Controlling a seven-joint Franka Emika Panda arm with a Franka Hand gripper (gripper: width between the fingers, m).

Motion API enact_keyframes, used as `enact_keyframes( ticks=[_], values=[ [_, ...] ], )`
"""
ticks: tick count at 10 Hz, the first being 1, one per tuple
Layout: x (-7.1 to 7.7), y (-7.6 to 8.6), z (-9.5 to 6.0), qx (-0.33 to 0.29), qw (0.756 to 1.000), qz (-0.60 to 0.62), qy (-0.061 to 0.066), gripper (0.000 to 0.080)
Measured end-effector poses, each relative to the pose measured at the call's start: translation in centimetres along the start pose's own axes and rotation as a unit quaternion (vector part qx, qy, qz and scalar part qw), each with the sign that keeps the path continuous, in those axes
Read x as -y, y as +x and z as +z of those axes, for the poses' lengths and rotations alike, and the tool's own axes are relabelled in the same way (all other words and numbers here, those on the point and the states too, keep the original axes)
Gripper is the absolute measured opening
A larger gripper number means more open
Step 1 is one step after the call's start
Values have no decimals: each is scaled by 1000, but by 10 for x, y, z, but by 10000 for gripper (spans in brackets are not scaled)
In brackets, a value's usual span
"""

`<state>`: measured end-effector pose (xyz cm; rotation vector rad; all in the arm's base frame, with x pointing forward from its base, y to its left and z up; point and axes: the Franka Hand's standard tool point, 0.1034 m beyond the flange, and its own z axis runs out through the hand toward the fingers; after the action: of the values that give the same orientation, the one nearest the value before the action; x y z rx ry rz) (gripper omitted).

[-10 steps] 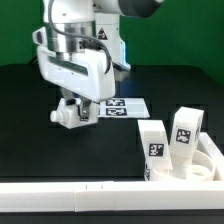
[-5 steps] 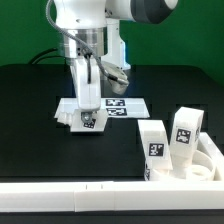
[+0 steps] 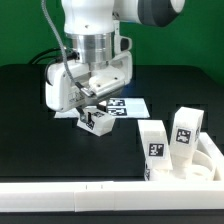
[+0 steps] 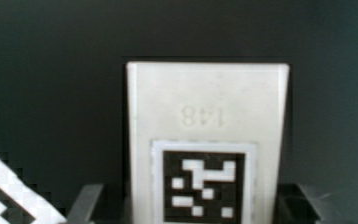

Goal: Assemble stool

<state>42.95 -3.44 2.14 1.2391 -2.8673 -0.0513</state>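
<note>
Stool leg point(image 3: 97, 121) is clamped in your jaws, tilted, low over the table point(image 3: 25, 110) beside the marker board point(image 3: 131, 104). Turn it upright before carrying it to the seat point(image 3: 205, 165), where two legs point(image 3: 152, 148) stand; align slowly.

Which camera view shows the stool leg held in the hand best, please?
The wrist view: the leg is large in frame, its tag clear. The exterior view shows only its small tagged end under the hand.
</note>
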Motion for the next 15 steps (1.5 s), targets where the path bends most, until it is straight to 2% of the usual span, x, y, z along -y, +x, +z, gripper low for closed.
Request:
enact_keyframes(
  ticks=[2,3,4,5,8,10,11,12,13,14,15],
  values=[
    [-2,-2,1,2,998,67,-1,331],
    [-3,-1,1,4,995,101,-6,331],
    [-1,5,2,4,989,147,-26,331],
    [-1,5,3,-1,982,185,-30,331],
    [-1,4,3,-23,991,133,-1,332],
    [0,4,3,-25,994,106,1,332],
    [0,4,3,-26,995,96,1,513],
    [0,3,0,-20,998,65,-10,606],
    [0,0,-6,-12,999,33,-19,606],
    [1,-5,-16,-1,995,-93,-31,641],
    [4,-10,-24,13,979,-200,-45,647]
  ],
)
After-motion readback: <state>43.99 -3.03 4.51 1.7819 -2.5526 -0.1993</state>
